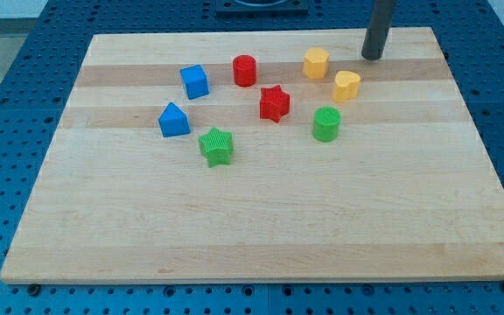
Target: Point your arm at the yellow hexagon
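Observation:
The yellow hexagon [316, 63] stands near the top of the wooden board [261, 227], right of centre. My tip [373, 56] rests on the board to the right of the hexagon, a short gap away and about level with it. A second yellow block, heart-shaped [346, 85], sits just below and to the right of the hexagon, below and left of my tip.
A red cylinder [245, 70] and blue cube [194, 81] lie left of the hexagon. A red star [275, 103], green cylinder [326, 124], green star [216, 146] and blue wedge-like block [173, 120] sit lower down. The board's top edge is close behind my tip.

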